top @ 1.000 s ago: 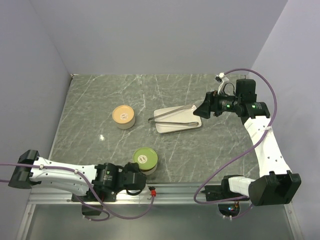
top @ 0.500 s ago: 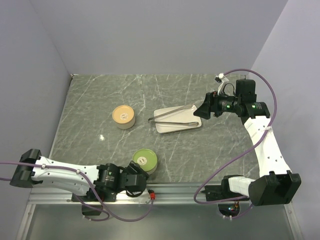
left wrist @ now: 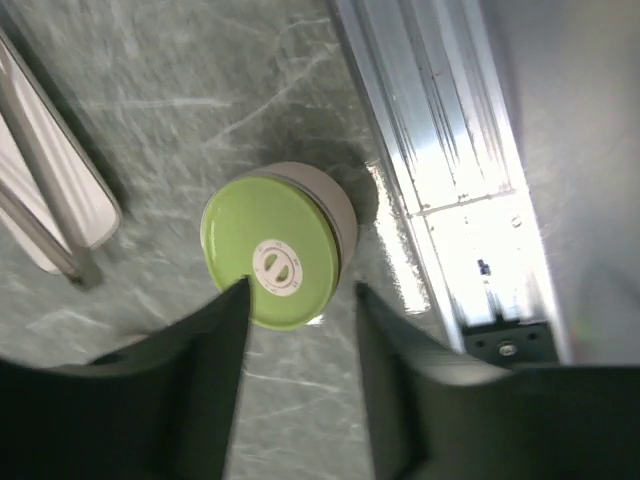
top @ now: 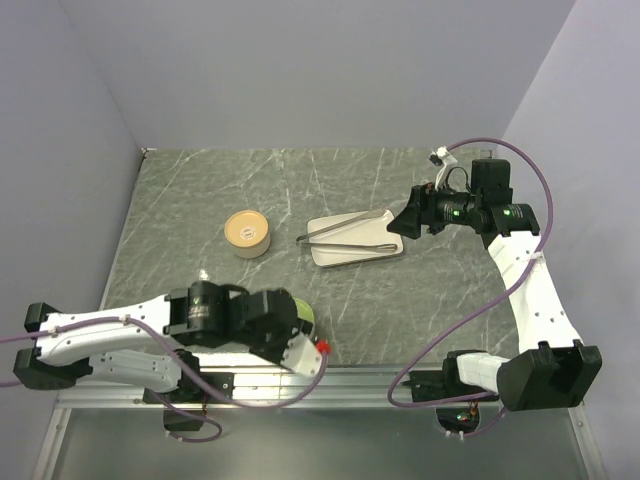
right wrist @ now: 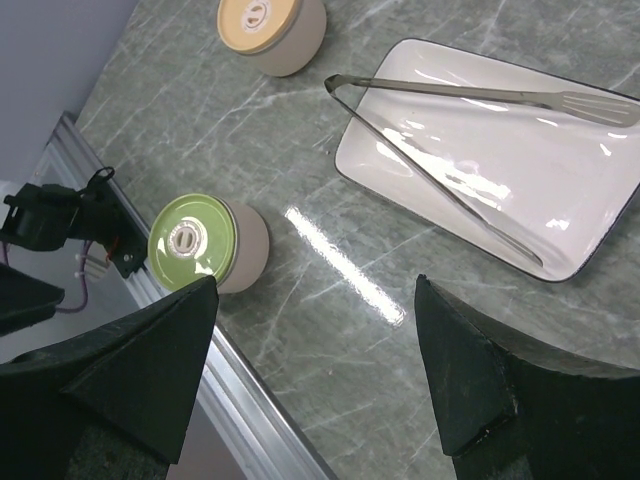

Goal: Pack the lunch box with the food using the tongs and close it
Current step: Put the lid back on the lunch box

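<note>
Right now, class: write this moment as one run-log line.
left end effector: open above green-lidded container | right end effector: open, empty | tongs: on plate, untouched

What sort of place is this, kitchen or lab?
Likely a lab test cell: bare walls box in a marble-look table, with an aluminium rail and cabled arms at its near edge.

We identify a robot test cell in a laboratory: plain grey-violet walls (top: 300,70) box in a marble-patterned table (top: 200,190), an aluminium rail (top: 350,385) runs along its near edge, and purple cables (top: 495,141) loop above it.
</note>
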You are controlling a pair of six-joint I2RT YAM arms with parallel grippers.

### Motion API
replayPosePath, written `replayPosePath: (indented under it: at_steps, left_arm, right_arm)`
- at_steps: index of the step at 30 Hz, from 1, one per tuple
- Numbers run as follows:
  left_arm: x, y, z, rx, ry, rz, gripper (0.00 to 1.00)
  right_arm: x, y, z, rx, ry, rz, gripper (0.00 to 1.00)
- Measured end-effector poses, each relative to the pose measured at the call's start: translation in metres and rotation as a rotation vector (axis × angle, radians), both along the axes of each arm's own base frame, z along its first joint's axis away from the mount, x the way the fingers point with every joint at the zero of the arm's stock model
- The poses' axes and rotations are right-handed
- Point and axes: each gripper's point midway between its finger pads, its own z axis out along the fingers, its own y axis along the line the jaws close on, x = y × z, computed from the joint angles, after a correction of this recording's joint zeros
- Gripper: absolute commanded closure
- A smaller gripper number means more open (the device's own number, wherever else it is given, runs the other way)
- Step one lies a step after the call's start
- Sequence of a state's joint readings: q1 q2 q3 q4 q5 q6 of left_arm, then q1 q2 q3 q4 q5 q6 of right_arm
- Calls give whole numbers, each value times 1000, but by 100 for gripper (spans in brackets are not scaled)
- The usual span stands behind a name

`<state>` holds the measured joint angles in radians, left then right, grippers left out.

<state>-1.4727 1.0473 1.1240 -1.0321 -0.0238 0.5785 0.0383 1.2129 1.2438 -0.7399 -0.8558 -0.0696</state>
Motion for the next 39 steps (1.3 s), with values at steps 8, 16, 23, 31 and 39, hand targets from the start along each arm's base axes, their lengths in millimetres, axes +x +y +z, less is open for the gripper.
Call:
replayPosePath:
  at_steps: [8, 16, 23, 31, 39]
  left_arm:
    - [31, 12, -29, 110, 242, 233, 84]
    - [44, 32, -69, 213, 317, 356, 92]
    - [48, 25, -87, 228, 329, 366, 95]
    - [49, 22, -109, 240, 343, 382, 96]
    - [53, 12, -112, 200, 343, 399, 95]
  right_arm:
    - [0, 0, -1, 0, 4, 0, 14]
    - [-1, 0, -1, -2, 6, -2, 14]
    - [0, 0, -2, -3, 10, -2, 14]
    - [2, -1, -6, -8, 23, -5, 14]
    - [3, -1, -9, -9, 36, -6, 15]
